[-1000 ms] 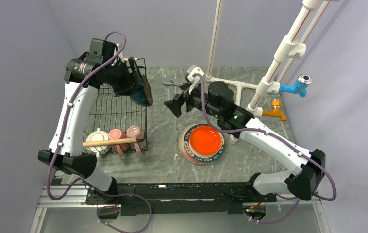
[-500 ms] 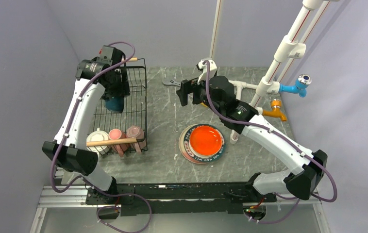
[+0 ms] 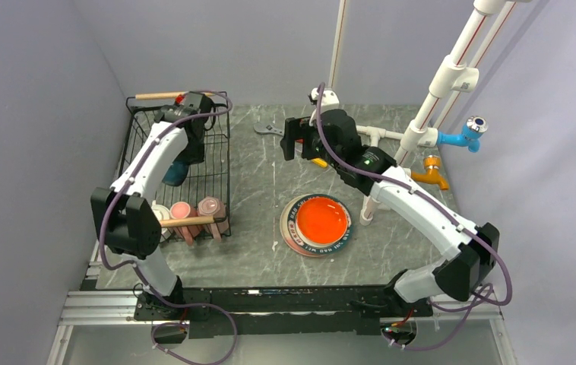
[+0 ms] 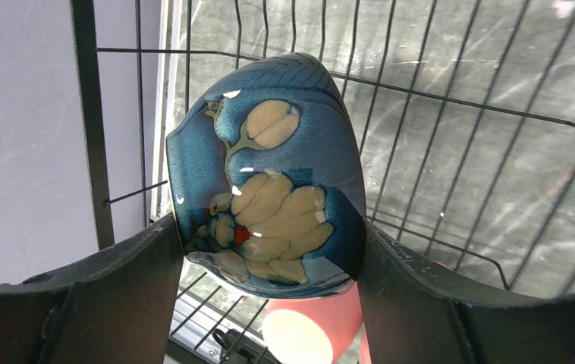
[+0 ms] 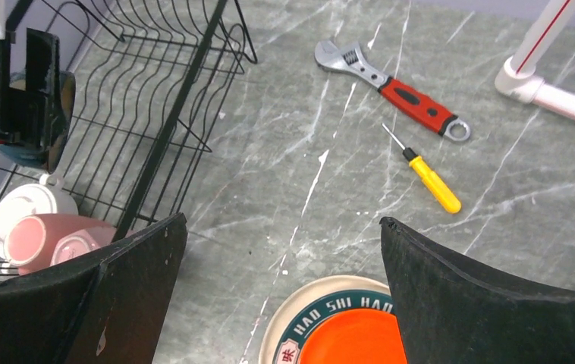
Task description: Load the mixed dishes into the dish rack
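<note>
My left gripper (image 3: 185, 152) is shut on the dark teal bowl (image 3: 174, 176) and holds it on edge, well above the floor of the black wire dish rack (image 3: 216, 163). In the left wrist view the bowl (image 4: 269, 174) sits between my fingers (image 4: 133, 280), with a pink mug (image 4: 311, 326) below it. A white mug (image 3: 152, 214) and two pink mugs (image 3: 181, 211) (image 3: 209, 206) lie at the rack's near end. The orange-red plate (image 3: 321, 218) lies on the lettered-rim plate (image 3: 292, 228) on the table. My right gripper (image 3: 292, 142) is open and empty, high above the table behind the plates (image 5: 349, 341).
A red-handled wrench (image 5: 398, 91) and a yellow-handled screwdriver (image 5: 430, 180) lie on the marble table behind the plates. A white pipe frame (image 3: 422, 122) with blue and orange taps stands at the back right. One wooden rack handle (image 3: 171, 222) crosses above the mugs.
My left arm has swung left and down, carrying the bowl from above the rack's right rim into the rack. My right gripper has drawn back and turned.
</note>
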Motion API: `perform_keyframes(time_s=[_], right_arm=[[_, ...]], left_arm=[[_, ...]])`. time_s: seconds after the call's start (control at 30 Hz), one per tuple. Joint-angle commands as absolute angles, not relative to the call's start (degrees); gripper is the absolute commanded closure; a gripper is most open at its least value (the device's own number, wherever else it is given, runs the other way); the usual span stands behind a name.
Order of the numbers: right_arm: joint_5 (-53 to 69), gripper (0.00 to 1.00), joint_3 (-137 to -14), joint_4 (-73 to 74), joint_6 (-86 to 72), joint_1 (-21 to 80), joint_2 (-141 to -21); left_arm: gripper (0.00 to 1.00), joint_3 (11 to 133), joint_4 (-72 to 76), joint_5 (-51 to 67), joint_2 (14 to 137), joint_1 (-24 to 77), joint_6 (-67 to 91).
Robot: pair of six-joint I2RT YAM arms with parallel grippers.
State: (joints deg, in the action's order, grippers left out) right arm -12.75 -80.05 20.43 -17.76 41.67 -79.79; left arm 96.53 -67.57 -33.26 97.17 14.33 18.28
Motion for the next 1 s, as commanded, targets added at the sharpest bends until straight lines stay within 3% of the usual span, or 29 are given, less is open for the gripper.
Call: perform_keyframes(time_s=[0.0, 0.4, 0.97], right_arm=[[-9.75, 0.00, -83.24, 22.71, -21.23, 40.51, -82.03], [-8.25, 0.00, -85.86, 25.21, -24.28, 38.24, -86.52], [-5.04, 0.00, -81.26, 22.37, -24.14, 35.25, -83.47]], left_arm=[[1.00, 93.26, -61.97, -42.80, 98.73, 14.41, 17.58], [1.00, 83.18, -58.65, -49.07, 102.14, 14.19, 19.96], [1.00, 87.51, -60.34, -50.23, 109.21, 12.58, 21.66]])
